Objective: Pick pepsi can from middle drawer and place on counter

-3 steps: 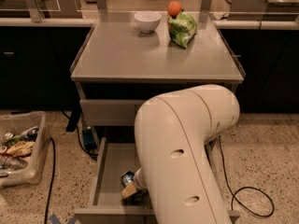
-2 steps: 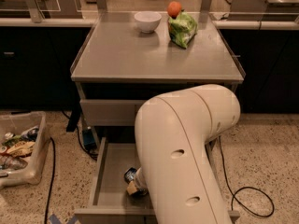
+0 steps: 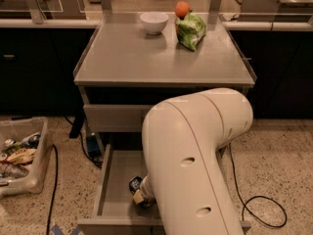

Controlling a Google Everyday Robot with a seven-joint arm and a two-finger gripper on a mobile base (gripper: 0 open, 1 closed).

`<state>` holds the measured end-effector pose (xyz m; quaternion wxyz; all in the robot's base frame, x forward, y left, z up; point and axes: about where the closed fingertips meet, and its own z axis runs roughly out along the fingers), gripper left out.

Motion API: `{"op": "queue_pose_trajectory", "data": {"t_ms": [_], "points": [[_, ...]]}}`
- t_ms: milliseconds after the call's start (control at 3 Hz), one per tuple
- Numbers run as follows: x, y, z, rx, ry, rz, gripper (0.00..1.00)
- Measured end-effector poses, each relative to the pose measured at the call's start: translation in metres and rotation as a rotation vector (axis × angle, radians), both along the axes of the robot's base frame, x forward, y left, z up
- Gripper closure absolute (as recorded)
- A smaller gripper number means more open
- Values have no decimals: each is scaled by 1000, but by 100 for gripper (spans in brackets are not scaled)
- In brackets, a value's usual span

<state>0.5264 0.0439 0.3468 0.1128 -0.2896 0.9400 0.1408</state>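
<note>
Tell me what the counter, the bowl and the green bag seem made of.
The counter looks like matte grey metal: dull even sheen, thin raised rim. The bowl seems ceramic or plastic: smooth, white, glossy. The green bag looks like plastic film: shiny creases. The gripper is down in the middle drawer, by the pepsi can.

Arm (image 3: pixel 195 155): bulky, smooth cream-white shell, rounded like bent tube, broad domed end at upper right. Matte finish, soft sheen along top edge. Faint seam line ran across shell near bend. Two dark oval recesses sat on front face, one above other. Small dark marks on right flank. Gripper (image 3: pixel 140 196) showed only as tan-and-pale tip at shell's lower left edge, down inside middle drawer (image 3: pixel 113 180); rest hidden behind arm.
</note>
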Motion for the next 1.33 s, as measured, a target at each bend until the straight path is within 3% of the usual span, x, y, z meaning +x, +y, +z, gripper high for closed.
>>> {"op": "queue_pose_trajectory", "data": {"t_ms": [333, 667, 1000, 1333], "points": [[-1, 8, 17, 46, 0, 24, 100], [24, 27, 64, 156, -1, 24, 100], [47, 44, 127, 341, 31, -5, 100], [68, 36, 216, 537, -6, 32, 100]]}}
